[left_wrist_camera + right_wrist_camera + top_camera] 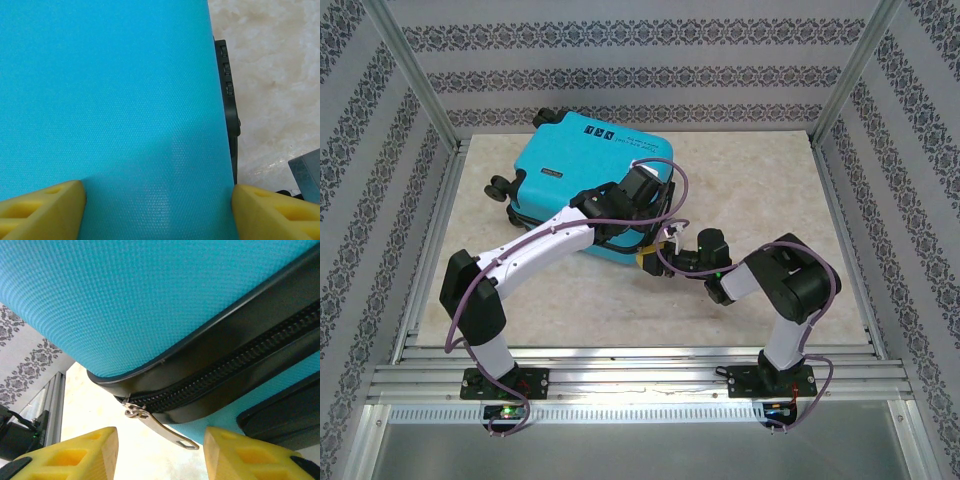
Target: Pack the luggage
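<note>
The luggage (570, 165) is a turquoise suitcase lying flat and closed on the table, its wheels (500, 187) to the left. My left gripper (638, 190) hovers over its right part. In the left wrist view the left gripper (159, 200) stands open, its yellow fingers (45, 207) spread wide just above the turquoise shell (110, 100). My right gripper (650, 262) sits at the suitcase's near right corner. In the right wrist view the right gripper (161, 440) is open, and the metal zipper pull (160, 427) hangs between its fingers, touching neither. The black zipper (225, 375) runs closed along the edge.
A black lock block (227, 95) sits on the suitcase's right edge. Bare beige tabletop (760, 190) lies to the right of the suitcase. Patterned walls and metal posts (415, 75) enclose the table, and a metal rail (640, 365) runs along the near edge.
</note>
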You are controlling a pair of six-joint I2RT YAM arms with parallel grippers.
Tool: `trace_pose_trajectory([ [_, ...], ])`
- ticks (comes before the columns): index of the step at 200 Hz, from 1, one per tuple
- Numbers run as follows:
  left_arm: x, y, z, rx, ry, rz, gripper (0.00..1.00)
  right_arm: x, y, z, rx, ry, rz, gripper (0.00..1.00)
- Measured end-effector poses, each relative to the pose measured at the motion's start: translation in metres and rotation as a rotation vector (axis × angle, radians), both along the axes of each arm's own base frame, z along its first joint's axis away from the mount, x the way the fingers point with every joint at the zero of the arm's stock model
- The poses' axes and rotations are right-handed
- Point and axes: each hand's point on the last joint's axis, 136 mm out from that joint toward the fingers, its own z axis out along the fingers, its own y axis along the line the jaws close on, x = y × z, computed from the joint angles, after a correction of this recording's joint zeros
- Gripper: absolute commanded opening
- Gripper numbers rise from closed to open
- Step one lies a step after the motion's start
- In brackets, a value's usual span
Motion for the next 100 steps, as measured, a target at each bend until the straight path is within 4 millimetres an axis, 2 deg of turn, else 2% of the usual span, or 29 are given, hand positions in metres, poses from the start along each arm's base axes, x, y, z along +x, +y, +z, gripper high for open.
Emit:
trace_pose_trajectory([
  [100,0.002,0.0048,-0.0001,0.006,0.002,0.012,0.75,-0.0001,0.0056,0.0007,0.061,0.025,0.024,0.48],
])
